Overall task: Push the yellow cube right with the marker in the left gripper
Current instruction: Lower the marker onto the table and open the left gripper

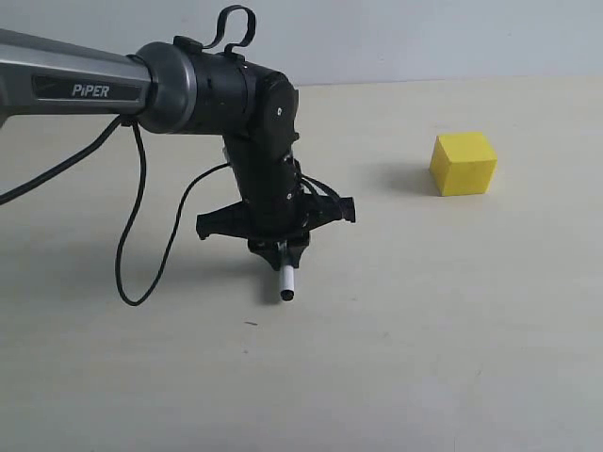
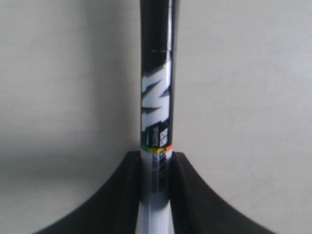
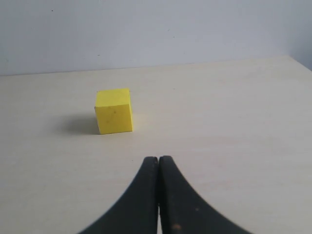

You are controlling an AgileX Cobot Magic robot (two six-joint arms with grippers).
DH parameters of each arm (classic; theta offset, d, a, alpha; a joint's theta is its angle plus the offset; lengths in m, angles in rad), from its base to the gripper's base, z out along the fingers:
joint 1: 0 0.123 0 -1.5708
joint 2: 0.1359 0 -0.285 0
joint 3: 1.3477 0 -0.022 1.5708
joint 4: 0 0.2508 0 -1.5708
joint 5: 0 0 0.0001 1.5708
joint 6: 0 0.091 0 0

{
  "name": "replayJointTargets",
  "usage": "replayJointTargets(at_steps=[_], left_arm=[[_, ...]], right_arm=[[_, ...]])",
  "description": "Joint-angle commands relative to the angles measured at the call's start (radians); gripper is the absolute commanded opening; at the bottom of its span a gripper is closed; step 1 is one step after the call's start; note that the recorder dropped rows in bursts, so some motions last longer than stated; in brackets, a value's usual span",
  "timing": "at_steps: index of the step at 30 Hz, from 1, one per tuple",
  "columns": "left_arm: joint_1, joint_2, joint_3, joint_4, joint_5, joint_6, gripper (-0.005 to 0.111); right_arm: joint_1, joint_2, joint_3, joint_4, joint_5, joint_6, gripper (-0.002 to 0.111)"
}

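Observation:
My left gripper (image 1: 279, 249) hangs over the middle of the table, shut on the marker (image 1: 285, 282), whose white end sticks out below the fingers just above the surface. In the left wrist view the marker (image 2: 157, 102) runs between the two black fingers (image 2: 122, 195), its black cap pointing toward the camera. The yellow cube (image 1: 464, 163) rests on the table well to the right of the marker and further back, apart from it. My right gripper (image 3: 158, 160) is shut on nothing; it is out of the exterior view. It faces the yellow cube (image 3: 113, 110) from a short distance.
The black and grey arm marked "PiPER" (image 1: 94, 89) reaches in from the left, with black cables (image 1: 132, 235) looping down to the table. The pale table surface (image 1: 424, 339) stretches around the cube; a light wall (image 3: 146, 29) stands behind.

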State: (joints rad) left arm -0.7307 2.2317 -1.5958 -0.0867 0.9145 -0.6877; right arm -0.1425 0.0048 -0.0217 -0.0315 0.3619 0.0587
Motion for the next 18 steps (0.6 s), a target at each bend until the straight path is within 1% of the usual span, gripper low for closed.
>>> replayJointTargets(at_steps=[1, 5, 6, 7, 8, 9, 10, 13, 15, 18], left_arm=[[0.004, -0.004, -0.010, 0.004, -0.020, -0.004, 0.000], [0.004, -0.003, -0.010, 0.004, -0.023, -0.008, 0.000], [0.004, -0.003, -0.010, 0.004, -0.021, -0.007, 0.003], [0.004, -0.003, -0.010, 0.004, -0.021, -0.007, 0.008], [0.004, -0.003, -0.010, 0.004, -0.016, -0.003, 0.018], [0.004, -0.003, -0.010, 0.004, -0.016, -0.003, 0.025], [0.004, -0.003, -0.010, 0.004, -0.016, -0.003, 0.039], [0.004, -0.003, -0.010, 0.004, -0.014, -0.001, 0.060], [0.004, -0.003, -0.010, 0.004, -0.014, 0.014, 0.067], [0.004, -0.003, -0.010, 0.004, -0.014, 0.046, 0.068]], right_arm=[[-0.002, -0.005, 0.004, -0.001, -0.004, -0.005, 0.000], [-0.002, -0.005, 0.004, -0.001, -0.004, -0.005, 0.000], [-0.002, -0.005, 0.004, -0.001, -0.004, -0.005, 0.000], [-0.002, -0.005, 0.004, -0.001, -0.004, -0.005, 0.000], [-0.002, -0.005, 0.004, -0.001, -0.004, -0.005, 0.000], [-0.002, -0.005, 0.004, -0.001, -0.004, -0.005, 0.000], [-0.002, -0.005, 0.004, -0.001, -0.004, -0.005, 0.000], [-0.002, -0.005, 0.004, -0.001, -0.004, -0.005, 0.000], [-0.002, -0.005, 0.004, -0.001, -0.004, -0.005, 0.000], [-0.002, -0.005, 0.004, -0.001, -0.004, -0.005, 0.000]])
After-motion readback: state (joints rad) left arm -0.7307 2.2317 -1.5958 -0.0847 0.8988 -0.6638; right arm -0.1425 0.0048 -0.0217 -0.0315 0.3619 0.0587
